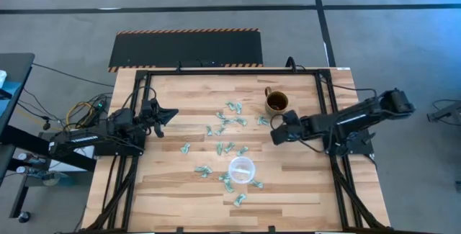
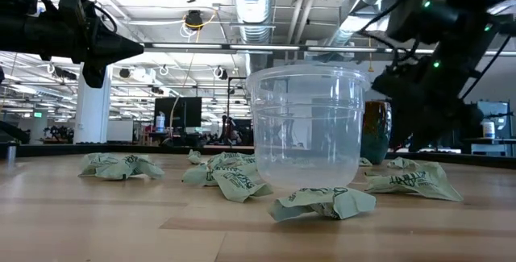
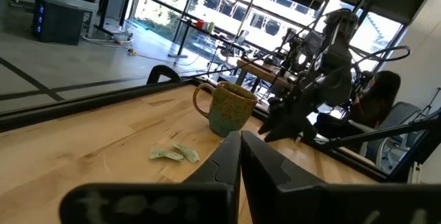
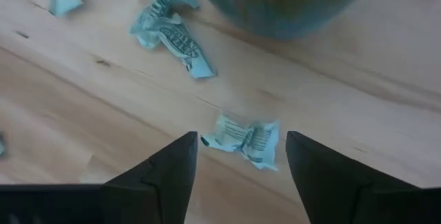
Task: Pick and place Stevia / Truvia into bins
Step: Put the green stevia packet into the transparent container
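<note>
The right hand (image 4: 241,156) hangs low over the tabletop (image 1: 302,191) just beside the brown mug (image 1: 276,103), its fingers spread apart with one crumpled Stevia sachet (image 4: 243,140) lying between them, not gripped. The other sachets (image 1: 225,129) lie scattered across the middle of the tabletop, several around the clear cup (image 1: 241,170), which looks empty in the low view. The left hand (image 1: 164,114) waits at the left side, fingers pressed together, holding nothing. This looks like the picking step: the next move likely calls for settling down onto the flat packet, pinching it, then carrying it to the cup.
</note>
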You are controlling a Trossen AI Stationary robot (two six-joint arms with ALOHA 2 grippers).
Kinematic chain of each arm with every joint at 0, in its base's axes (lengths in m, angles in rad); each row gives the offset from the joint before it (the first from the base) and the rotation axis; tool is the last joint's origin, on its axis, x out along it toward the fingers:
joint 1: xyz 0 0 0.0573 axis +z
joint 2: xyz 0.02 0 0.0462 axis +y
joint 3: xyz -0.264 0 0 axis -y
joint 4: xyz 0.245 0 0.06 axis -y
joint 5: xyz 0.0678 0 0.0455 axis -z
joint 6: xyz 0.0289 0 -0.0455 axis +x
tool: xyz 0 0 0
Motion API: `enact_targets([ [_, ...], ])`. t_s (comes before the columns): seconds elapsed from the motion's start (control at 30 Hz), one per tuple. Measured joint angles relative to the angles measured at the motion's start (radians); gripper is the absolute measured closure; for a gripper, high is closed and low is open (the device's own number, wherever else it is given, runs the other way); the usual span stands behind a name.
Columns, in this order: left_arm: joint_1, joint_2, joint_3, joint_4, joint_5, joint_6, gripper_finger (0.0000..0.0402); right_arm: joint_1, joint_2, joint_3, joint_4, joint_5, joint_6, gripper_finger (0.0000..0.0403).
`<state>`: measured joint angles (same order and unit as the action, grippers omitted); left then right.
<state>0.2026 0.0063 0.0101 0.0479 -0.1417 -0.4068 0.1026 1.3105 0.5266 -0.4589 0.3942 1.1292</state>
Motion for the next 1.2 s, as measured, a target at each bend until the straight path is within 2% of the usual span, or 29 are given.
enact_targets([
  [0.17,0.000,0.000,0.000,0.000,0.000,0.000,0.0401,-0.016,0.095,0.000,0.050,-0.024,-0.005,0.0193],
  [0.33,0.000,0.000,0.000,0.000,0.000,0.000,0.0401,-0.003,0.149,0.004,0.095,0.019,-0.004,0.0211],
  [0.53,0.000,0.000,0.000,0.000,0.000,0.000,0.0401,0.035,0.161,0.003,0.098,0.050,0.010,0.0260],
  [0.87,0.000,0.000,0.000,0.000,0.000,0.000,0.0401,0.132,0.046,0.001,0.108,0.015,0.059,0.0391],
  [1.03,0.000,0.000,0.000,0.000,0.000,0.013,0.0401,0.194,-0.046,0.040,0.111,0.020,0.023,0.0386],
  [1.2,0.000,0.000,0.000,0.000,0.000,0.059,0.0401,0.269,-0.118,0.149,0.195,0.012,-0.208,0.0395],
])
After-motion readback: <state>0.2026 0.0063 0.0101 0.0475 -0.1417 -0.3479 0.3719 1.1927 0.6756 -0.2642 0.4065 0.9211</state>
